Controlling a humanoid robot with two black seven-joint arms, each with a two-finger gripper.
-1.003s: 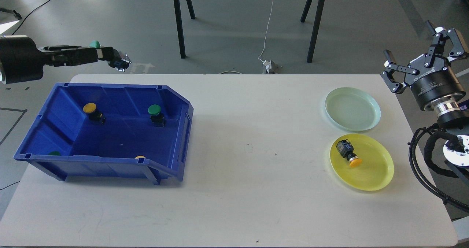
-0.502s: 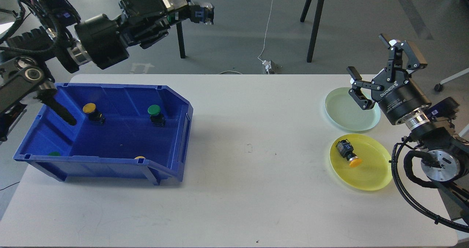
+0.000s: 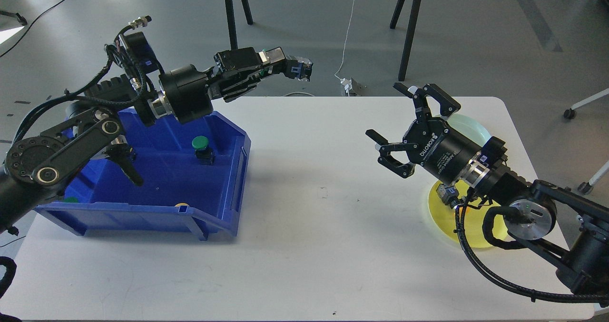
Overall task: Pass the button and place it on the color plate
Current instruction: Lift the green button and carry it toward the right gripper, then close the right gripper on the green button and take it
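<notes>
My left gripper is shut on a button with a black body, held high in the air above the table's far edge. My right gripper is open and empty above the table's right half, its jaws facing left towards the held button, a wide gap apart from it. The pale green plate shows only as a sliver behind the right gripper. The yellow plate lies under the right wrist; the black body of a button shows on it.
A blue bin stands on the left of the white table. A green-capped button sits inside it, and a yellow cap and a green cap peek over its front wall. Black stand legs rise beyond the table.
My left gripper has carried the button right, towards the table's middle. My right gripper has swung left and down, now covering most of the green plate, still open.
</notes>
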